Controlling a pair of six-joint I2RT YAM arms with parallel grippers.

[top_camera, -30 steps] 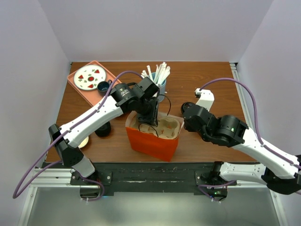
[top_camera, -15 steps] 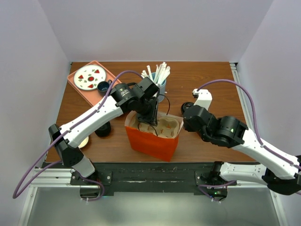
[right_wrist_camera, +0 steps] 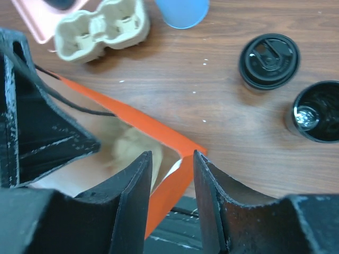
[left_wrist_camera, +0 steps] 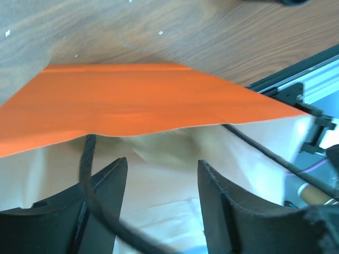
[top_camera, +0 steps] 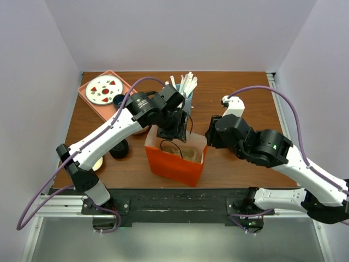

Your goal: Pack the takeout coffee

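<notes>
Looks down on a wooden table (top_camera: 240, 93). Shows, nearest the front edge at centre, an upright orange paper bag (top_camera: 174, 162), mouth open, black cord handles looped over the rim, something pale tan lying inside. Puts the left gripper (top_camera: 173, 128) just over the bag's far rim, fingers (left_wrist_camera: 108, 190) spread and gripping nothing, one cord crossing in front of them. Puts the right gripper (top_camera: 209, 134) at the bag's right corner, fingers (right_wrist_camera: 135, 196) parted, the orange corner in the gap, contact impossible to judge. Finds a squat black cup (top_camera: 119, 148) left of the bag. Catches, from the right wrist, a black lid (right_wrist_camera: 269, 60), embossing too small to read, beside an open black cup (right_wrist_camera: 315, 111). Shows beyond the bag a pulp cup carrier (right_wrist_camera: 103, 26) next to a blue cup (top_camera: 187, 99) of white sticks (top_camera: 185, 83). Ends far left with a pink tray (top_camera: 91, 105) bearing a white plate (top_camera: 104, 90) with red wedges and a small dark mug (top_camera: 119, 100).
</notes>
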